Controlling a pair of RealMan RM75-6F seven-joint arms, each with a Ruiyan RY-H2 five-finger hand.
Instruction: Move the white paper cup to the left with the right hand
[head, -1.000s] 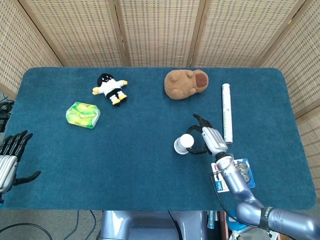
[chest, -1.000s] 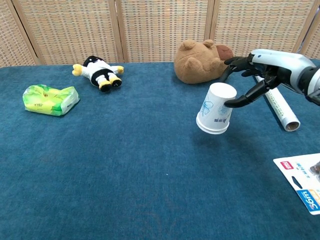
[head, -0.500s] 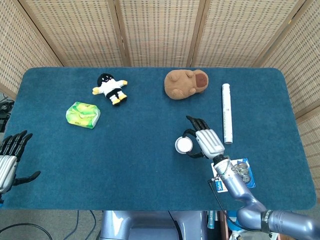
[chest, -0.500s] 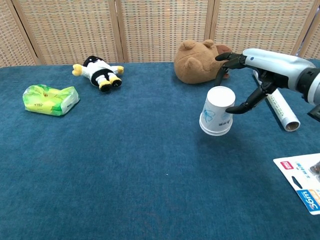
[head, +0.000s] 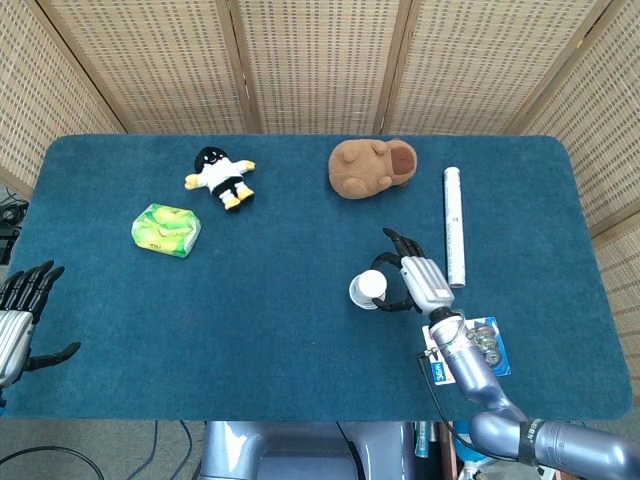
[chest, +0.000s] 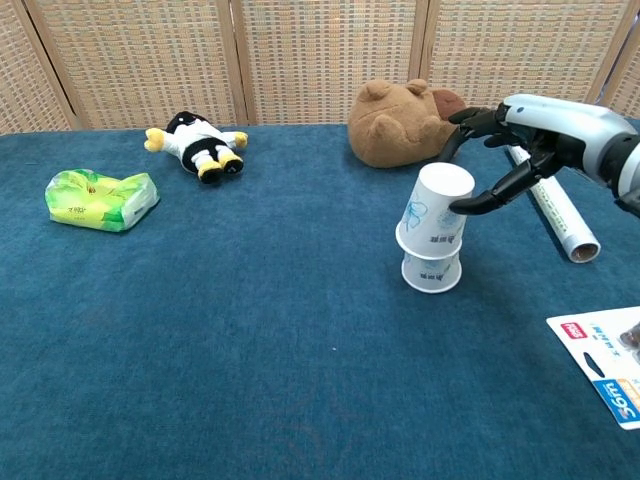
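Note:
An upside-down white paper cup (chest: 437, 208) with blue print is tilted and raised off the table. My right hand (chest: 520, 140) grips it, thumb on its right side and fingers behind its top. Just beneath it, a second white cup (chest: 432, 270) stands upside down on the blue cloth. From the head view the cup (head: 368, 288) appears as a white disc just left of my right hand (head: 415, 280). My left hand (head: 20, 310) rests at the table's left edge, fingers spread and holding nothing.
A brown plush (chest: 400, 125) lies behind the cups. A white tube (chest: 560, 215) lies to their right, and a blue card pack (chest: 605, 365) sits at the near right. A penguin doll (chest: 195, 143) and a green packet (chest: 100, 198) lie far left.
The held cup has risen and tipped, and a second cup now shows beneath it. The right hand shifted slightly right. The left hand is unmoved.

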